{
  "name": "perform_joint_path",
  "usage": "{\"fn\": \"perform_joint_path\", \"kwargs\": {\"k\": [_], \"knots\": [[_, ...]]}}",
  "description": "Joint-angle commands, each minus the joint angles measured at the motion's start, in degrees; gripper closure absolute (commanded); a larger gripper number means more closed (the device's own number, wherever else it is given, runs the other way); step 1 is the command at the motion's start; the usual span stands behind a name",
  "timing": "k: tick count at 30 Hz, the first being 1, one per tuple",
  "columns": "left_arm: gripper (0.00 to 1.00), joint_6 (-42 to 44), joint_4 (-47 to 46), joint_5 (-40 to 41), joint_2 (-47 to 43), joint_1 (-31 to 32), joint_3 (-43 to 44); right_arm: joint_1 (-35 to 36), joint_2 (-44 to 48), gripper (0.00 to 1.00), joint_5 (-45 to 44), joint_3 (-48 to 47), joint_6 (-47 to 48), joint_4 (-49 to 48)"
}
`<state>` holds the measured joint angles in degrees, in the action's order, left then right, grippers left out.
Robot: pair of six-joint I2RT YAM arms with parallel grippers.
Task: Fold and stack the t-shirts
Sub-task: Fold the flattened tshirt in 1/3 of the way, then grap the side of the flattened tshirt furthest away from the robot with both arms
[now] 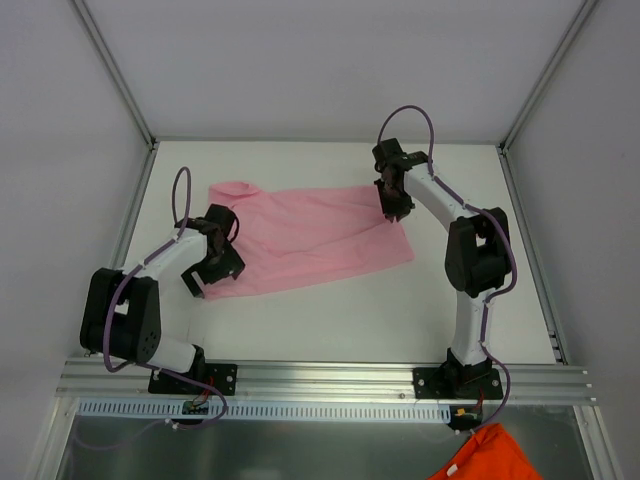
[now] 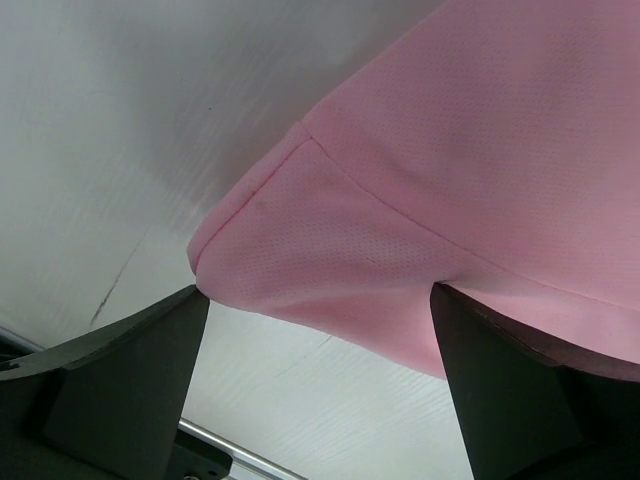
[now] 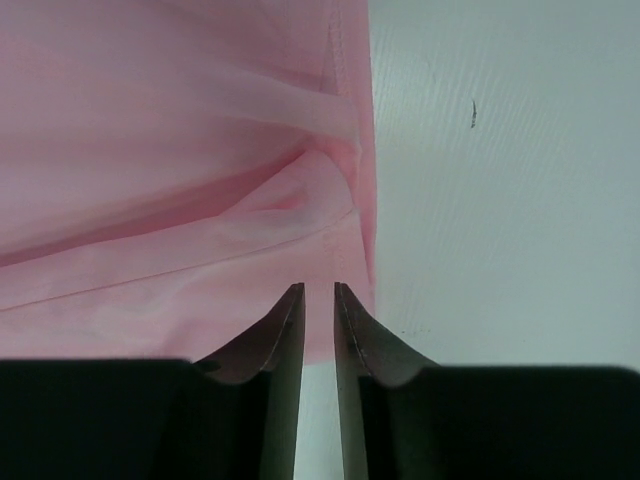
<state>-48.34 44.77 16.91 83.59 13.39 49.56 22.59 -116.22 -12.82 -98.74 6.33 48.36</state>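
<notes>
Right gripper (image 3: 318,288) barely cracked open at pink t-shirt (image 1: 310,235) hem corner; left gripper (image 2: 318,292) wide open, empty, over its sleeve (image 2: 300,240).

Lighting: bright, even and diffuse, from overhead; the white table (image 1: 330,300) carries only faint, soft-edged shadows. Top view: sharp from edge to edge, colours flat and pale. Wrist views: dark fingers (image 2: 120,390) underexposed and slightly blurred at close range; pink t-shirt (image 2: 450,180) weave crisp in the left view, softer and washed paler in the right.
</notes>
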Motion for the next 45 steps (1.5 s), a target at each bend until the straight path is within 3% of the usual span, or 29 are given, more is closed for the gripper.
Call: {"fn": "perform_joint_path", "kwargs": {"k": [1, 5, 6, 11, 14, 18, 19, 25, 28, 38, 45], "knots": [[0.04, 1.14, -2.66, -1.96, -4.31, -0.64, 2.03, -0.18, 3.2, 0.78, 2.36, -0.31, 0.88, 1.21], [0.03, 2.1, -5.48, -5.12, -4.93, -0.64, 7.02, -0.18, 2.5, 0.68, 4.38, -2.94, 0.97, 2.43], [0.03, 2.8, -5.92, -5.65, -4.84, -0.73, 8.26, -0.18, 1.8, 0.59, 4.47, -4.69, 0.97, 2.7], [0.01, 5.35, -10.76, -8.64, -3.36, -0.64, 16.78, -0.26, -0.75, 0.42, 5.61, -10.06, 0.88, 4.29], [0.01, 6.76, -9.19, -8.91, 2.87, -0.64, 24.14, -0.18, -2.42, 0.38, 6.4, -14.19, 1.05, 5.34], [0.01, 8.43, -8.56, -8.56, 8.77, -1.43, 29.97, -0.7, -3.74, 0.17, 7.01, -18.85, 1.49, 5.43], [0.01, 8.43, -8.48, -8.9, 10.17, -1.87, 31.11, -0.97, -4.09, 0.15, 7.8, -21.21, 1.32, 5.43], [0.01, 7.65, -5.4, -11.1, 23.87, -4.24, 44.37, -5.35, -12.6, 0.3, 15.18, -33.34, -1.49, 7.36], [0.01, 6.85, -6.27, -13.21, 26.53, -5.65, 46.67, -7.81, -15.43, 0.35, 17.99, -35.38, -4.21, 7.63], [0.03, 6.5, -10.32, -16.73, 30.4, -11.45, 50.46, -12.48, -21.15, 0.41, 22.83, -33.37, -5.98, 3.68], [0.1, 7.73, -13.92, -19.45, 31.81, -14.97, 50.46, -12.92, -20.97, 0.45, 27.32, -28.09, -5.01, -2.65]]}}
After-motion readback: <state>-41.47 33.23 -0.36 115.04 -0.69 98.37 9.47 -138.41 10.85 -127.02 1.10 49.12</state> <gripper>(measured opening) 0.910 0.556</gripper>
